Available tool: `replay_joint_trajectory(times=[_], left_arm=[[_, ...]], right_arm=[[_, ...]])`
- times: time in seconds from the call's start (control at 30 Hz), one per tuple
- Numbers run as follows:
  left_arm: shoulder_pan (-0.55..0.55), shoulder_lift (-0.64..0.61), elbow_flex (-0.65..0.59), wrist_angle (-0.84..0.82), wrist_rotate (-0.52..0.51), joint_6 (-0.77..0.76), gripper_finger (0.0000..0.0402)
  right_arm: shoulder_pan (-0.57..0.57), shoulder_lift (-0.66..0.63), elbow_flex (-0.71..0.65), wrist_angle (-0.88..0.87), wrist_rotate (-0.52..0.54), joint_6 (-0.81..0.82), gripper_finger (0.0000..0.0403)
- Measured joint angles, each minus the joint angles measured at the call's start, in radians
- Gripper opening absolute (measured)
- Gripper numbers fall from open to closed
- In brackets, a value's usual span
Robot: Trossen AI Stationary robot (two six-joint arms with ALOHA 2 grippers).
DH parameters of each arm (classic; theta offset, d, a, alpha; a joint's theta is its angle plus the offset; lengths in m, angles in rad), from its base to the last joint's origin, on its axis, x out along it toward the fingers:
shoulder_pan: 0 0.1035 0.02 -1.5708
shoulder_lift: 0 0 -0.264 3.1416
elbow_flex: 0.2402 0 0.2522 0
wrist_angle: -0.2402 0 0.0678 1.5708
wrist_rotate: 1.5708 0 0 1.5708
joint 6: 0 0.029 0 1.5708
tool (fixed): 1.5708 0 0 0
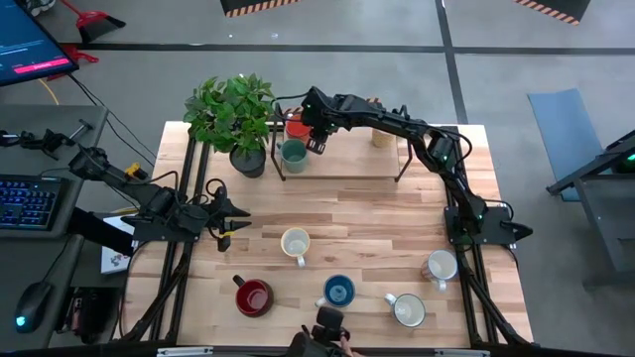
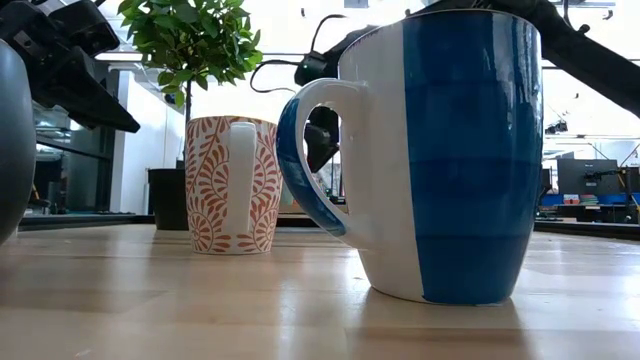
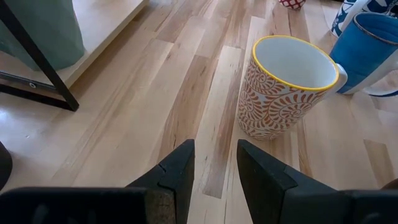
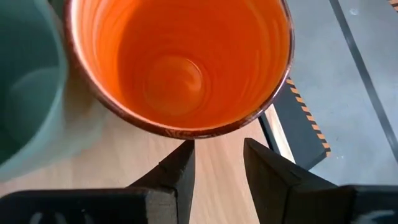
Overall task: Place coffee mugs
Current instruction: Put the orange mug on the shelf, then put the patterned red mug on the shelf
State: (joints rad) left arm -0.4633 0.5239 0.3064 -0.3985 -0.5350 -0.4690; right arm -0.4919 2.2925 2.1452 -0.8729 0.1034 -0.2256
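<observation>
Beside the blue mug (image 2: 455,150), a dark mug (image 2: 12,150) is cut off; the orange mug (image 4: 180,62) loses its rim.

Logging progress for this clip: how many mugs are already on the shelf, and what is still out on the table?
Done: the orange mug and teal-green mug stand on the shelf beside the plant. In hand: nothing held; the right gripper hovers open above them, the left gripper waits open. Left: cream patterned mug, red mug, blue mug, two white mugs.
</observation>
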Motion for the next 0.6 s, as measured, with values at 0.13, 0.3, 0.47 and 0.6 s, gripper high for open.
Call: replay_joint_trajectory(times=[0.13, 0.3, 0.47, 0.6], left_arm=[[0.000, 0.000, 0.000, 0.000, 0.000, 0.000, 0.0110], [0.000, 0.000, 0.000, 0.000, 0.000, 0.001, 0.0110], [0.000, 0.000, 0.000, 0.000, 0.000, 0.001, 0.0110], [0.000, 0.000, 0.000, 0.000, 0.000, 0.001, 0.0110]], right_arm=[[0.000, -0.005, 0.000, -0.119, 0.036, 0.001, 0.0114], [0.006, -0.028, 0.000, -0.274, 0.080, 0.023, 0.0114], [0.036, -0.093, 0.000, -0.462, 0.081, 0.019, 0.0114], [0.061, -0.187, 0.000, -0.650, 0.071, 0.059, 0.0114]])
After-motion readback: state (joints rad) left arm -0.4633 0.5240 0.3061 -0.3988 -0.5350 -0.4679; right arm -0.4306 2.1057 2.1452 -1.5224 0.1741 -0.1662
